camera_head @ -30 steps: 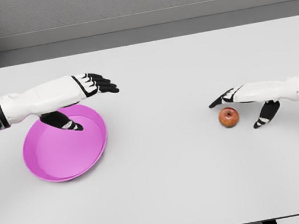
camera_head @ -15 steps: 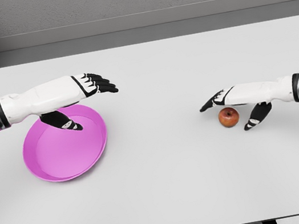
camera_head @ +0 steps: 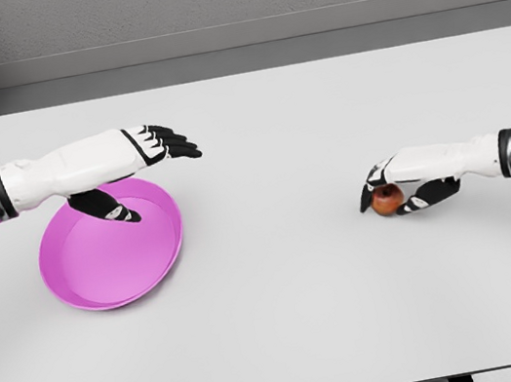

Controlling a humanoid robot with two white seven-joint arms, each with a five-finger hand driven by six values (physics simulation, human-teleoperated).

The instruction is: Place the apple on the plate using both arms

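Right hand (camera_head: 410, 181) has dropped, fingers now curled around the apple (camera_head: 385, 197); left hand (camera_head: 145, 151) hovers, fingers extended.

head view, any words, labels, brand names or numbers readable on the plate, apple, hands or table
None. The round pink plate, the small red apple, the white table and both white-and-black hands, left hand and right hand, carry no readable text, labels or numbers in this view.
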